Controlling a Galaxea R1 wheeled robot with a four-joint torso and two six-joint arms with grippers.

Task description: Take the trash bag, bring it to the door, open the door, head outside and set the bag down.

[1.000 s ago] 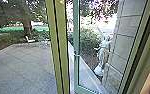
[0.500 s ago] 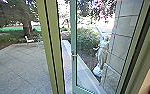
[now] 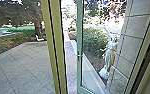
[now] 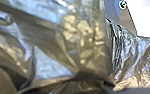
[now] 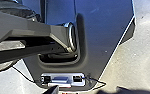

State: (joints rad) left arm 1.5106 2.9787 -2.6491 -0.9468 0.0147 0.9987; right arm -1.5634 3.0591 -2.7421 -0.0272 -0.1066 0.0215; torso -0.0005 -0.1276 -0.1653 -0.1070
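The trash bag (image 4: 53,47) is bulging in shiny folds close before my left wrist; if my left gripper is gripping it, and how my right gripper is standing, I cannot tell.

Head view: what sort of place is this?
Probably a building's glazed exit onto an outdoor yard: a green-framed glass door, with grey slab paving and a pale, draped statue outside.

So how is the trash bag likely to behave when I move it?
The trash bag should be floppy, given its creases and loose folds. Its glossy surface may make it slippery. The plastic looks thin, so it could tear if snagged on the door handle.
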